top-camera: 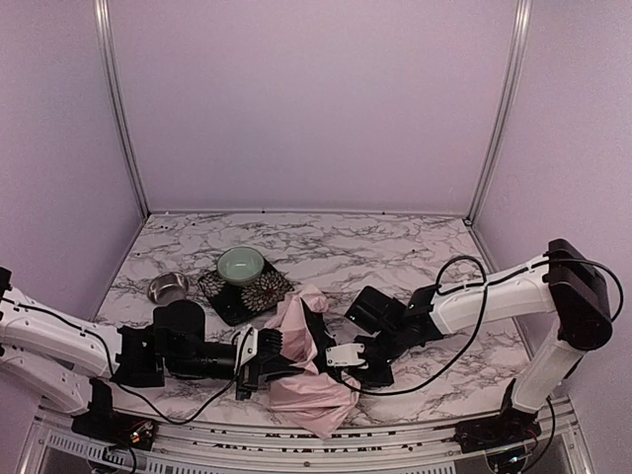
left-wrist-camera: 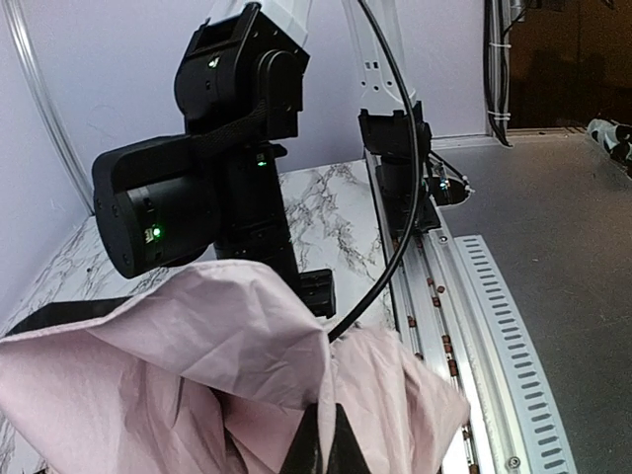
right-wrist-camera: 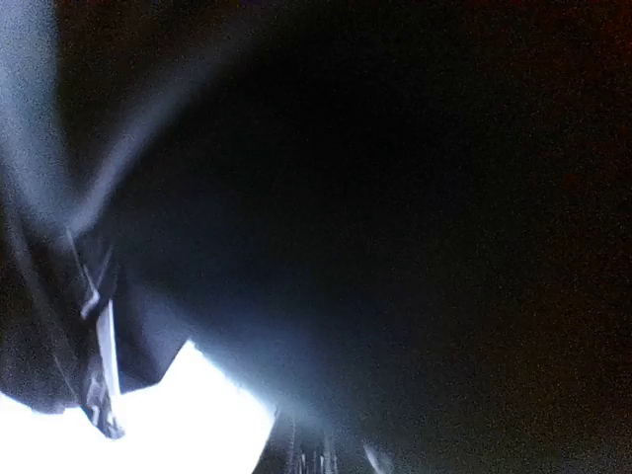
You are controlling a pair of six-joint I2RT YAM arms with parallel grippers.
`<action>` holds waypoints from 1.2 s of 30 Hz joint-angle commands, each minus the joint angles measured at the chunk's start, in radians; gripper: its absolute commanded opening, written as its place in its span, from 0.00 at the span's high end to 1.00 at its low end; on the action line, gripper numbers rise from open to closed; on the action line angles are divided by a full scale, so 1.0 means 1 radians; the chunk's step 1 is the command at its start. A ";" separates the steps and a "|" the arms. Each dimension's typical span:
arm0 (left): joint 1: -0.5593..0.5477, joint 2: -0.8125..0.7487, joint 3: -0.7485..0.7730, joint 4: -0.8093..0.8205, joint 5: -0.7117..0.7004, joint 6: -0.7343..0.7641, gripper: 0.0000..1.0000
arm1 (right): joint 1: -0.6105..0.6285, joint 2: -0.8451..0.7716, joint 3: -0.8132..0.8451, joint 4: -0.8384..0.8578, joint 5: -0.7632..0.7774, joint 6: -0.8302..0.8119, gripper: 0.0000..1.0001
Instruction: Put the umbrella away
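At the lower middle of the top view, the umbrella (top-camera: 308,383) lies on the table (top-camera: 346,245) as a crumpled heap of pale pink fabric, close to the near edge. Some black parts show in the middle of the heap, but I cannot tell what they are.

From the left, the left gripper (top-camera: 267,357) reaches into the fabric. Its fingers are against the pink cloth and partly covered by it, and they are closed. From the right, the right gripper (top-camera: 348,361) touches the other side of the heap. Its fingers are also hidden, and their state I cannot tell. The umbrella is between the two grippers.

Up and left of the umbrella, just beside its upper end, lies a dark floral mat (top-camera: 259,296) with a pale green bowl (top-camera: 241,265) on it. A small metal cup (top-camera: 168,288) stands left of the mat.

The left wrist view shows folded pink fabric (left-wrist-camera: 197,341) filling the lower half, and the black right arm (left-wrist-camera: 232,188) rising behind it. The right wrist view is almost fully dark, with only a bright patch at the lower left.
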 commanded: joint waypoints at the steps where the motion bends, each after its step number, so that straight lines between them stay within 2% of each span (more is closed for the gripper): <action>1: -0.054 -0.048 0.030 -0.043 0.041 0.029 1.00 | -0.011 -0.006 0.013 0.031 0.074 0.033 1.00; 5: -0.107 -0.059 0.034 -0.093 0.050 0.047 1.00 | -0.043 -0.069 0.010 0.099 0.155 0.091 1.00; 13: -0.118 0.027 -0.022 -0.121 -0.008 0.094 1.00 | -0.098 -0.264 -0.051 0.256 0.167 0.149 1.00; 14: -0.117 0.036 -0.021 -0.122 -0.012 0.096 0.93 | -0.098 -0.284 -0.066 0.274 0.170 0.147 1.00; 16: -0.118 0.024 -0.024 -0.125 -0.019 0.099 0.69 | -0.098 -0.318 -0.096 0.304 0.194 0.143 1.00; 18: -0.118 -0.035 -0.046 -0.126 -0.034 0.116 0.46 | -0.097 -0.346 -0.119 0.327 0.221 0.137 1.00; 20: -0.118 -0.124 -0.087 -0.130 -0.079 0.144 0.27 | -0.098 -0.360 -0.128 0.344 0.234 0.135 1.00; 22: -0.115 -0.223 -0.128 -0.166 -0.135 0.177 0.17 | -0.098 -0.364 -0.131 0.358 0.239 0.128 1.00; 25: -0.102 -0.360 -0.144 -0.190 -0.225 0.176 0.17 | -0.097 -0.349 -0.131 0.363 0.265 0.115 1.00; 28: -0.095 -0.384 -0.052 -0.177 -0.266 0.102 0.30 | -0.096 -0.333 -0.120 0.363 0.294 0.115 1.00; 31: -0.097 -0.267 0.086 -0.123 -0.333 0.000 0.32 | -0.095 -0.330 -0.115 0.362 0.300 0.108 1.00; 34: -0.100 -0.138 0.164 -0.039 -0.381 0.001 0.28 | -0.095 -0.330 -0.109 0.356 0.308 0.105 1.00; 36: -0.103 -0.043 0.222 -0.030 -0.354 0.052 0.23 | -0.096 -0.337 -0.106 0.354 0.311 0.111 1.00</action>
